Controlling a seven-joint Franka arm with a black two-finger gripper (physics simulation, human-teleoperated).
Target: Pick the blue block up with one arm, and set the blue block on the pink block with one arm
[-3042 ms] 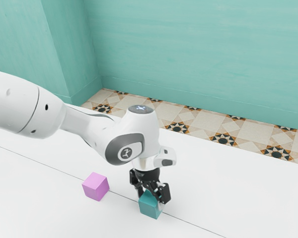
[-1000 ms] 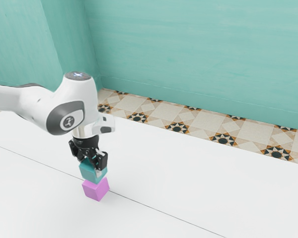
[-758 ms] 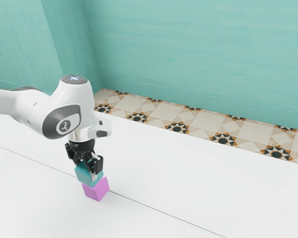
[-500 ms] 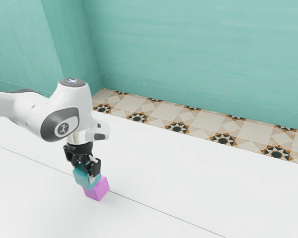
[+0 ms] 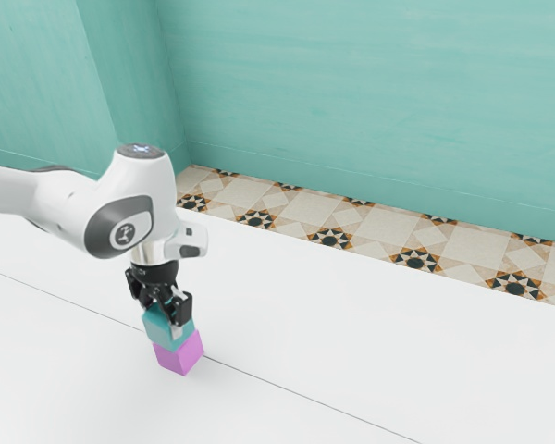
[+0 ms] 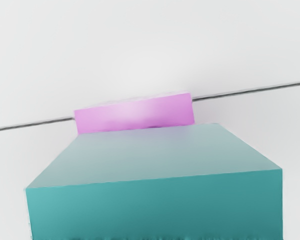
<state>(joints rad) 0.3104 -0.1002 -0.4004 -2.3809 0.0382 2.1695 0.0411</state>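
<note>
As the jaws grip it, the blue block (image 5: 157,326) touches the pink block (image 5: 178,354).

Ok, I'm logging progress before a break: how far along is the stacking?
Done: the blue block is lifted off the table and sits right over the pink block, seemingly touching its top. In hand: the gripper is shut on the blue block. Left: release it and back away; the blue block looks offset slightly toward the exterior view's left, so it may not settle squarely.

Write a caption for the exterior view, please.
End effector holds the blue block on the pink block, on a white table.
</note>
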